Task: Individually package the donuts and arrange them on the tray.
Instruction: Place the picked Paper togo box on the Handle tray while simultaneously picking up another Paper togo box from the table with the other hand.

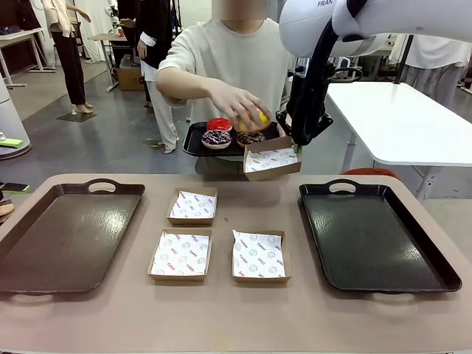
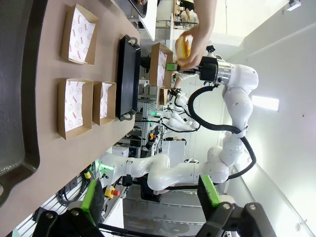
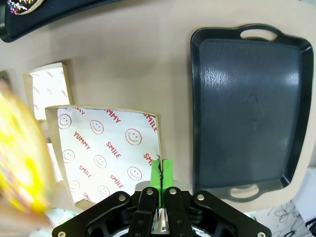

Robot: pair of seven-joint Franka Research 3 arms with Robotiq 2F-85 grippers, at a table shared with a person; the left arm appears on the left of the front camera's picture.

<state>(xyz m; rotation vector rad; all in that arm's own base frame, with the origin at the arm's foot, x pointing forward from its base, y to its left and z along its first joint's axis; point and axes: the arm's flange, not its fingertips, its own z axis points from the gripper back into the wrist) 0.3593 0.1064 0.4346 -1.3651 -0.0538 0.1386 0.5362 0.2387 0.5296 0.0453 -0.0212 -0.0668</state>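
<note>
Your right jaws are clamped on the edge of a paper box (image 1: 271, 159), holding it up just above the centre of the frame, over the worktop's (image 1: 236, 317) far edge. A person's hand (image 1: 234, 102) holds the yellow donut (image 1: 256, 119) above it. The red donut (image 1: 219, 125), chocolate donut (image 1: 251, 137) and purple donut (image 1: 216, 138) sit on the small tray (image 1: 190, 144) just behind. Your left jaws stand wide open.

Three donuts lie flat on a small black tray (image 1: 193, 144) at the far middle: the red donut (image 1: 219, 125) farthest, the purple donut (image 1: 216, 139) (white sprinkles) near left, the chocolate donut (image 1: 251, 138) near right. The yellow donut (image 1: 256, 120) is held in a person's hand (image 1: 236, 103) just above them.
</note>
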